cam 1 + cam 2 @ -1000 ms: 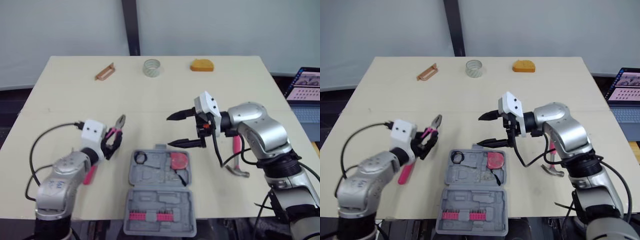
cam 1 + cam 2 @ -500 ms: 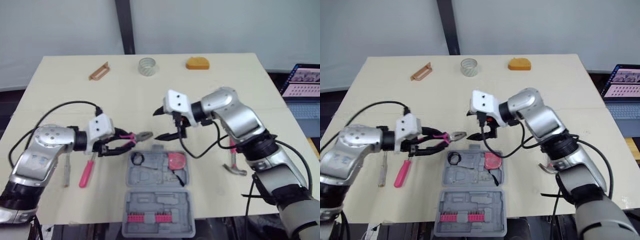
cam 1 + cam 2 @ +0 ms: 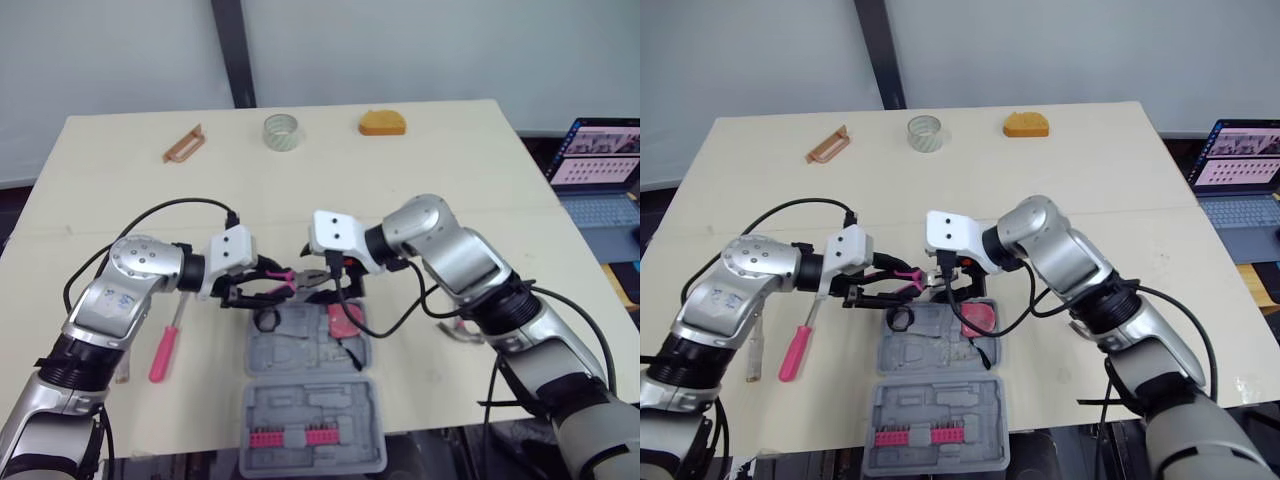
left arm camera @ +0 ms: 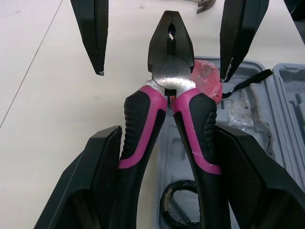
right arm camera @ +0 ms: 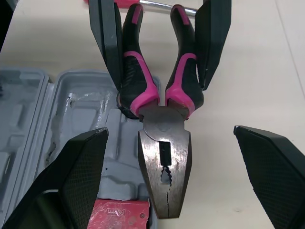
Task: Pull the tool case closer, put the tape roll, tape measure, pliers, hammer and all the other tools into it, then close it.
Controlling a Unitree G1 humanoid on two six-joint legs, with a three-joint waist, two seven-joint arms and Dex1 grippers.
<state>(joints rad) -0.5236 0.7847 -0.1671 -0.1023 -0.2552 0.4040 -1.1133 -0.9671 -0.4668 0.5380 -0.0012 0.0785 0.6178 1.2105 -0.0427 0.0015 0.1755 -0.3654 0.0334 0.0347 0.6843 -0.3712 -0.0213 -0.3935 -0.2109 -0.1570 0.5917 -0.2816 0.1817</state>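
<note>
Pink-and-black pliers [image 3: 290,281] hang over the far edge of the open grey tool case [image 3: 310,405]. My left gripper [image 3: 262,284] is shut on their handles [image 4: 143,124]. My right gripper [image 3: 326,277] is open, with one finger on each side of the steel plier head [image 5: 164,157] and apart from it. A red object [image 3: 346,318] and a black ring [image 3: 265,320] lie in the case. The hammer [image 3: 458,330] lies to the right, mostly hidden behind my right arm. At the table's far edge sit a clear tape roll [image 3: 281,132] and an orange-yellow bread-shaped block [image 3: 383,122].
A pink-handled screwdriver [image 3: 165,345] and a thin tool [image 3: 752,340] lie on the table left of the case. A brown tool [image 3: 183,144] rests at the far left. A laptop [image 3: 598,170] stands beyond the table's right edge.
My left gripper has carried the pliers rightwards to the case's far edge. My right gripper has swung left until its open fingers flank the plier head. The camera has shifted too.
</note>
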